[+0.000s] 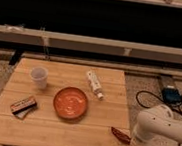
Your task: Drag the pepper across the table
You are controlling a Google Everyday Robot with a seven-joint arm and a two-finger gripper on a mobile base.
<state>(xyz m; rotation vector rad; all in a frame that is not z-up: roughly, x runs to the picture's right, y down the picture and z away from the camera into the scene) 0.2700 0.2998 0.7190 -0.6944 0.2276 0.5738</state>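
The pepper (120, 135) is a small dark reddish pod lying on the light-wood slatted table (61, 134), close to its front right corner. My white arm (160, 126) reaches in from the right, off the table's right edge. The gripper (134, 138) is at the arm's lower left end, right beside the pepper's right tip. The arm's body hides most of the gripper.
An orange bowl (71, 103) sits mid-table, a white bottle (95, 83) lies behind it, and a clear cup (39, 76) stands at the back left. A flat brown-and-black box (23, 105) lies at the left. Cables and a power unit (171, 94) lie on the floor at right.
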